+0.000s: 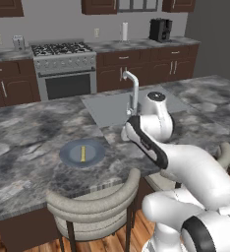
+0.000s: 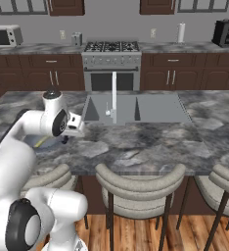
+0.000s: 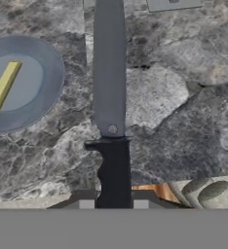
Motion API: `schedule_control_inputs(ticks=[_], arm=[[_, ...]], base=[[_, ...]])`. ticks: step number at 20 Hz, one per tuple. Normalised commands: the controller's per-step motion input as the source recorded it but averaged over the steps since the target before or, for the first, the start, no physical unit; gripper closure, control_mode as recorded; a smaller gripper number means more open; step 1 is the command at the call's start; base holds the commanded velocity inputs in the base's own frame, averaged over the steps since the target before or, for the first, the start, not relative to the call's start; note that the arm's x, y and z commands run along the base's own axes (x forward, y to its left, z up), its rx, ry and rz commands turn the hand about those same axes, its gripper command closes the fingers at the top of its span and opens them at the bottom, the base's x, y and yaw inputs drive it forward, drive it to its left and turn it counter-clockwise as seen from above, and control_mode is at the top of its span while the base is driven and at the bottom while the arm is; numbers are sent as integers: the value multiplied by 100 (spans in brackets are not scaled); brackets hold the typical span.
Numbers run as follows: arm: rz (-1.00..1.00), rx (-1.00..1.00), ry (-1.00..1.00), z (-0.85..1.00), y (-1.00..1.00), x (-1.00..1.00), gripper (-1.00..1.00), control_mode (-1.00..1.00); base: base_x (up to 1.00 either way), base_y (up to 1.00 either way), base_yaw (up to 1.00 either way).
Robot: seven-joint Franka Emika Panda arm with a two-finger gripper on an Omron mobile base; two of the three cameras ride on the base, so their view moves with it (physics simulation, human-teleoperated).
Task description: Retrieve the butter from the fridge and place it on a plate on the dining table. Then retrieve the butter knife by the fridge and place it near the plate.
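Marbled dining table (image 1: 33, 133); chair (image 1: 95, 204) beneath.

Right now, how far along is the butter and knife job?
Done: the thin yellow butter stick lies on the round grey-blue plate on the marbled stone dining table. In hand: the gripper is shut on the dark butter knife, held over the table beside the plate. Left: setting it down there.

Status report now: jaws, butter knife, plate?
Jaws shut on butter knife, over dining table. Butter already on plate. Knife beside plate, nothing blocking.
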Motion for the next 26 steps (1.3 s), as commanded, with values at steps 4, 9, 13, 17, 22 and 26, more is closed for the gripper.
schedule_control_inputs(ticks=[4, 9, 13, 17, 22, 26], arm=[[1, 0, 0, -48, 23, 86, 100, -100], [3, 0, 0, -47, 15, 72, 100, -100], [3, 0, 1, -55, 0, 59, 100, -100], [3, 0, 1, -49, 0, 46, 100, -100], [1, 0, 0, -36, 9, 26, 100, -100], [1, 0, 0, -42, 12, 14, 100, -100]], base=[[0, 0, 0], [0, 0, 0], [0, 0, 0], [0, 0, 0], [0, 0, 0], [0, 0, 0]])
